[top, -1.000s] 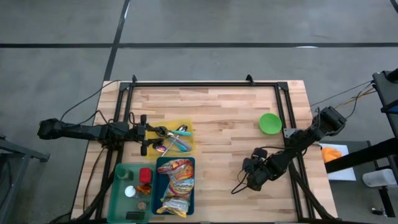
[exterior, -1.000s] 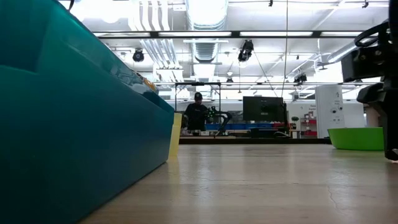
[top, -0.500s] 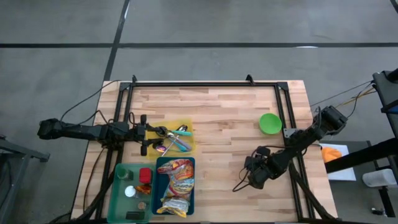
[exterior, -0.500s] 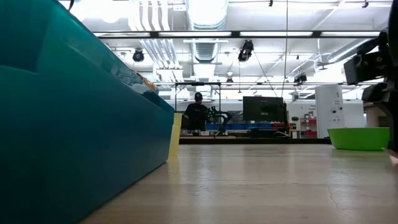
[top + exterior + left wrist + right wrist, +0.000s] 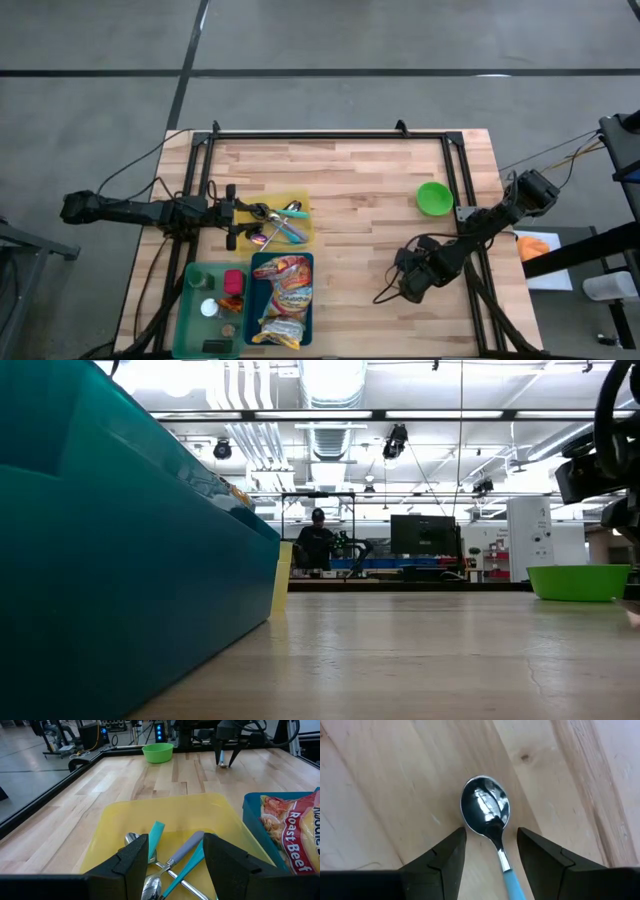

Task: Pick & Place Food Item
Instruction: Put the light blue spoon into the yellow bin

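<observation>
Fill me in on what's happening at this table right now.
The right gripper points down over a blue-handled spoon lying on the bare wood table, its fingers open on either side of the handle without gripping it. The left gripper waits, open, over the yellow tray of cutlery. A green bowl sits near the right arm, and a noodle packet lies in the blue bin.

Wooden table point(image 5: 350, 190): green bowl point(image 5: 434, 197), yellow tray point(image 5: 300, 234), blue tray point(image 5: 306, 298), green tray point(image 5: 189, 300), spoon point(image 5: 486, 815).
</observation>
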You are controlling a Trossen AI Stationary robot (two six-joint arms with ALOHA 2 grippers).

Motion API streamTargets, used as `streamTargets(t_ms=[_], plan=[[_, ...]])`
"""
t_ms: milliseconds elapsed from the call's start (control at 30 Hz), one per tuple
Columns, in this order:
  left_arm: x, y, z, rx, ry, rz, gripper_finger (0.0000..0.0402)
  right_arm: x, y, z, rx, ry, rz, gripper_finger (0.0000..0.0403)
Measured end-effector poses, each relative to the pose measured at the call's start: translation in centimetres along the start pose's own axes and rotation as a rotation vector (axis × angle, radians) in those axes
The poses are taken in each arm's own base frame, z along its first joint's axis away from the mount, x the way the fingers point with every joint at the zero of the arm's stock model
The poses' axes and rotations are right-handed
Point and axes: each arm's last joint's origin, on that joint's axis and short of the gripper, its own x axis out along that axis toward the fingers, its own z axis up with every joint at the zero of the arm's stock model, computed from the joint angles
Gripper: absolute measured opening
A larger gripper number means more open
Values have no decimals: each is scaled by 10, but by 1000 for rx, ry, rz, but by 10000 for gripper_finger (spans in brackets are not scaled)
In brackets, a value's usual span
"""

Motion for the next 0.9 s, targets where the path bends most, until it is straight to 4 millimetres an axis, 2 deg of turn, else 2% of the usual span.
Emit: streamTargets(t_ms=[233,633,900], plan=[[0,0,0,0,0,0,189,0,0,0,-26,0,1,163],[0,0,0,0,0,0,189,0,1,0,-124,3,12,21],[0,0,0,0,0,0,189,0,1,0,-123,-3,16,21]])
